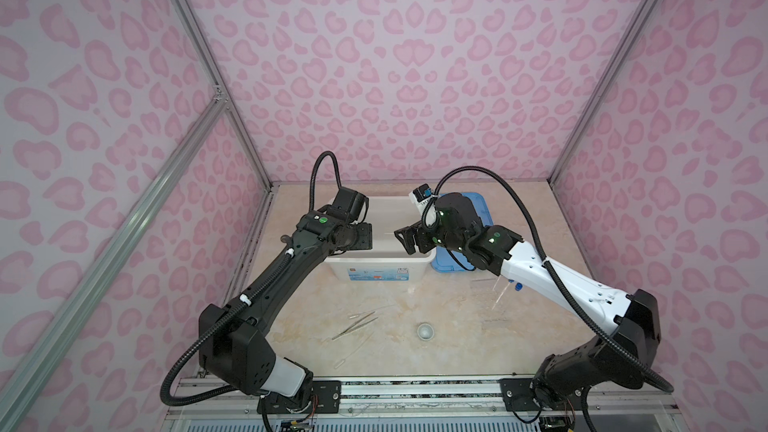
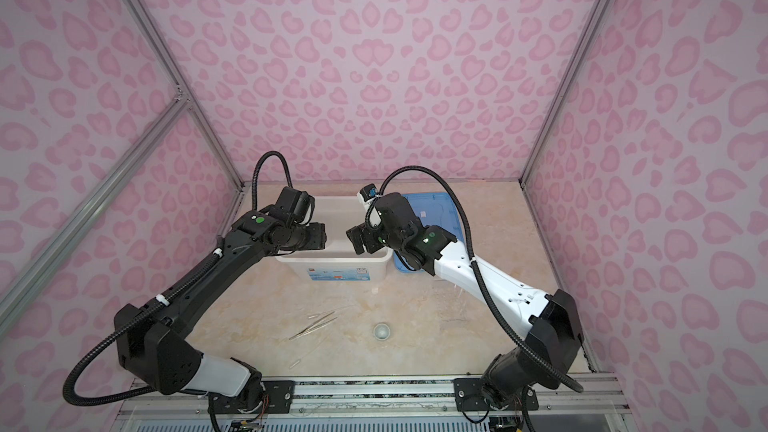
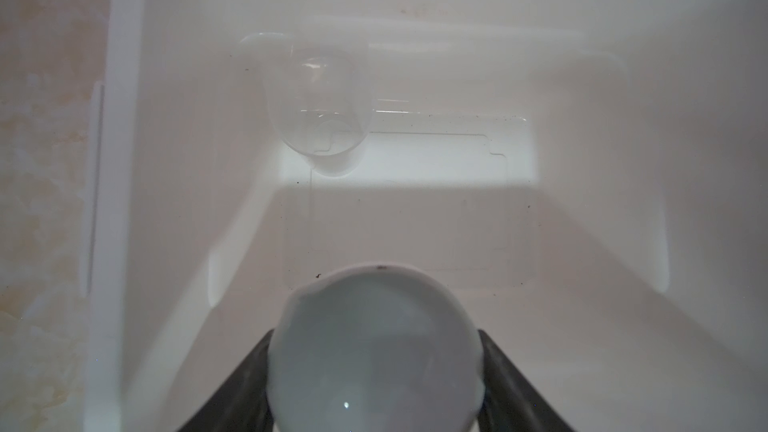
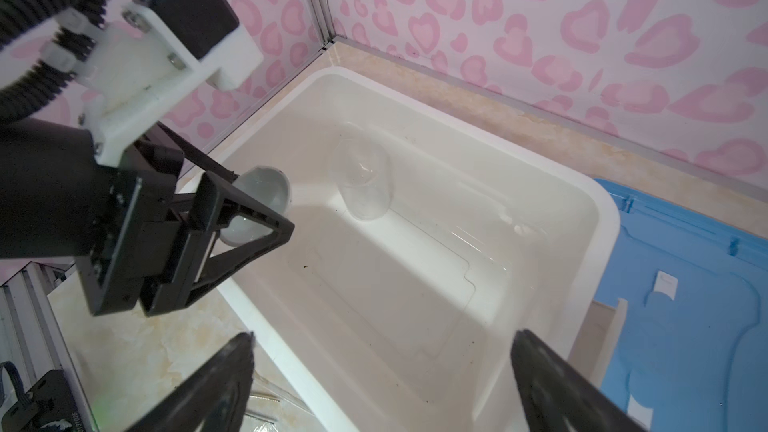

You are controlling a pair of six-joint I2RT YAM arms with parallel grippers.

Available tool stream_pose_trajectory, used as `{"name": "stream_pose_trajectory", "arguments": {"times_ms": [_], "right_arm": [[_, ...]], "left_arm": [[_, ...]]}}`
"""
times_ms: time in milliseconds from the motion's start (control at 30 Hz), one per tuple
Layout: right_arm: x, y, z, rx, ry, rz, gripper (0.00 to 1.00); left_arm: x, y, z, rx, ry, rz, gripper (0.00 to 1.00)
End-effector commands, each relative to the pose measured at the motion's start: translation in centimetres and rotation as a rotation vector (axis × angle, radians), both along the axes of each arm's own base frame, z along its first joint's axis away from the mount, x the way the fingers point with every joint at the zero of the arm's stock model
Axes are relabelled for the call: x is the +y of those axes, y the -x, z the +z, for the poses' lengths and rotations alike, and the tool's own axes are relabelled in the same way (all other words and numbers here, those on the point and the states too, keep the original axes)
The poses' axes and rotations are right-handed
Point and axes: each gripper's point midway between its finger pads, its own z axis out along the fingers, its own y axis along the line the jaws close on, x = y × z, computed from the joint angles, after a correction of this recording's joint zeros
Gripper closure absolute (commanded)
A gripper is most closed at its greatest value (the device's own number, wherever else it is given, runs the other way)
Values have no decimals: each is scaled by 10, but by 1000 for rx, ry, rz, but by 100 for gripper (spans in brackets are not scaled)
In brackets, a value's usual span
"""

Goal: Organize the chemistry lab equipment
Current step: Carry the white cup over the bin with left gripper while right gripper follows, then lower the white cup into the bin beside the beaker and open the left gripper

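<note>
**Item 1: left gripper (image 4: 266, 205).** Jaws pinch a small round dish (image 3: 374, 351) across its width, one finger on each side. The hollow of the dish faces the wrist camera. The dish hangs above the floor of the white bin (image 1: 345, 270), inside the rim at the bin's near left end, touching nothing else. I cannot tell whether it is level.

**Item 2: step in hand, as judged.** Placing the dish in the bin.
- Lower it until its base is just off the floor before letting go; a dish dropped from this height would likely bounce or roll.
- Put it down on the open floor, well apart from the clear beaker (image 4: 363, 178) at the far wall.
- Spread the fingers slowly, then lift straight out.

**Item 3: left arm.** It reaches diagonally from the near left base. The wrist is bent over the bin's left rim, with the fingers pointing into the bin.

**Item 4: right gripper (image 1: 409, 238).** Jaws spread wide, nothing between them. It hovers over the bin's right end and faces the left gripper across a clear gap. The arm crosses above the flat blue lid (image 4: 685, 284).

**Item 5: not yet binned, lying on the table (image 1: 478, 338).**
- Metal tweezers (image 1: 357, 325).
- Clear dropper (image 1: 353, 350), just beside the tweezers.
- Second round dish (image 1: 425, 331).
- Clear tubes (image 1: 500, 295), partly hidden under the right arm.
</note>
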Motion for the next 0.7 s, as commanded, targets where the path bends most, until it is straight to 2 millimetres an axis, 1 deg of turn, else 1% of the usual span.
{"name": "stream_pose_trajectory", "arguments": {"times_ms": [0,67,133,267,433,667], "right_arm": [[8,-8,-13,22,18,26,4],[12,-12,-19,25,35,32,4],[14,-15,-24,29,48,37,4],[12,-21,-33,52,49,35,4],[7,-28,-40,69,49,27,5],[10,-30,-46,80,49,49,5]], "left_arm": [[1,-16,-15,-3,-6,-5,44],[0,-16,-30,11,-6,-8,45],[-2,-19,-39,11,-11,-20,45],[-3,-20,-60,32,-46,-61,45],[4,-25,-74,40,-69,-42,46],[4,-31,-90,53,-71,-40,47]]}}
